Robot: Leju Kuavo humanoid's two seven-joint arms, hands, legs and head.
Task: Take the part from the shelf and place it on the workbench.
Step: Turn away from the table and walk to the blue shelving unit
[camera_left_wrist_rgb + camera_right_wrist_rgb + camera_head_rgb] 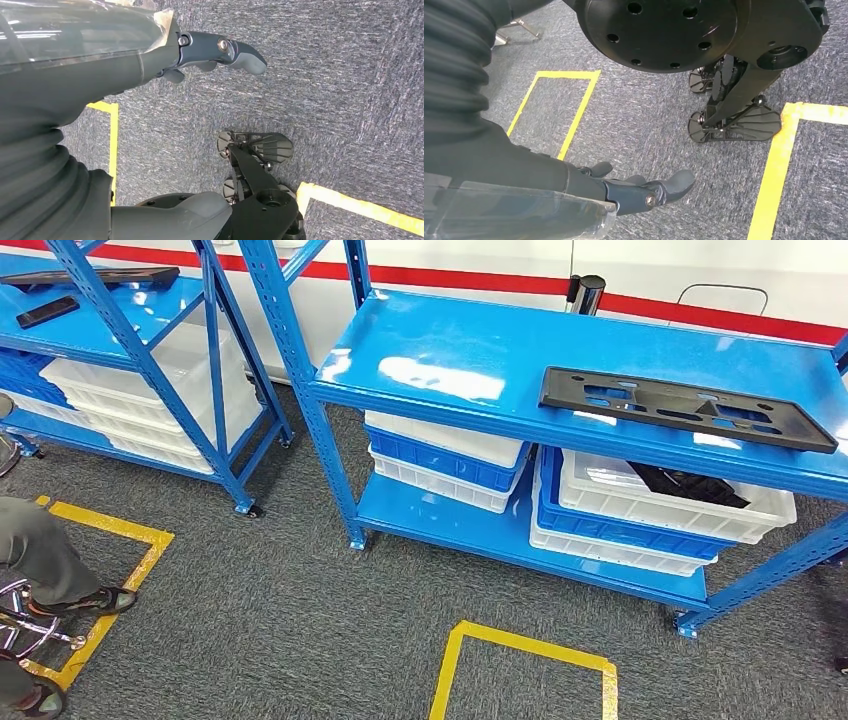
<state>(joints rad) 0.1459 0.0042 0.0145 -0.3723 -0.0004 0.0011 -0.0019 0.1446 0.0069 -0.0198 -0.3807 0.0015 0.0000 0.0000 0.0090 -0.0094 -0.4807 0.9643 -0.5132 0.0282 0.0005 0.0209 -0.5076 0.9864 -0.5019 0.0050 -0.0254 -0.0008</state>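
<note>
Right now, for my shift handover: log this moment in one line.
part: on shelf | left hand: open | right hand: open | pick: not begun

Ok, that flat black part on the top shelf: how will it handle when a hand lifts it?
The black part looks like thin moulded plastic with cut-outs, so probably light. It is long and flat, so lifted by one end it may flex or sag. It lies flush on the glossy blue shelf, so it may slide before fingers get under an edge.

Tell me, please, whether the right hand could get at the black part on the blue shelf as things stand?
Probably not yet. The right hand hangs open over the carpet, holding nothing, while the black part lies uncovered on the shelf top. Nothing blocks it; the arm must rise first.
</note>
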